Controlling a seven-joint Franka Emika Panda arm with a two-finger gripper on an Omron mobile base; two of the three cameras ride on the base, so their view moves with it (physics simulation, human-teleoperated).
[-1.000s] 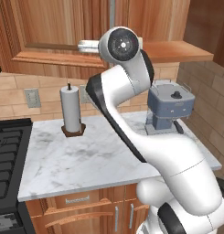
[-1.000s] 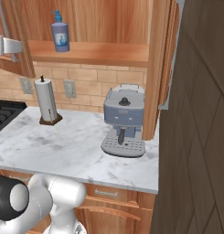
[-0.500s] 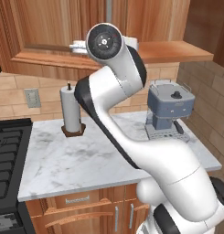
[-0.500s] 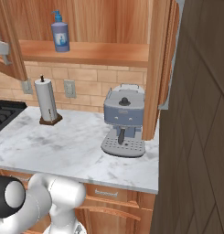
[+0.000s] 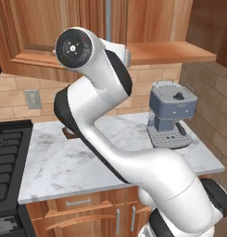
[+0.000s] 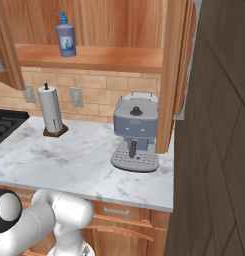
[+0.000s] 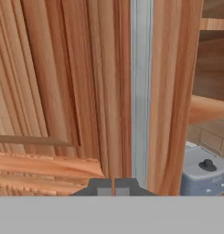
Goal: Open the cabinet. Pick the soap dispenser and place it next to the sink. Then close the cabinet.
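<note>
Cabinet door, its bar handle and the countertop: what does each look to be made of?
The cabinet door looks like reddish-brown wood with a satin finish: vertical grain streaks and a raised panel edge. The bar handle looks like brushed metal, pale silver-grey and smooth, though painted plastic can't be ruled out. The countertop looks like polished white marble with faint grey veining; it could equally be a laminate imitation.

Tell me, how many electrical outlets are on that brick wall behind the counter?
2. One outlet sits left of the paper towel roll, the other outlet right of it, toward the coffee machine. More might be hidden behind the coffee machine.
</note>
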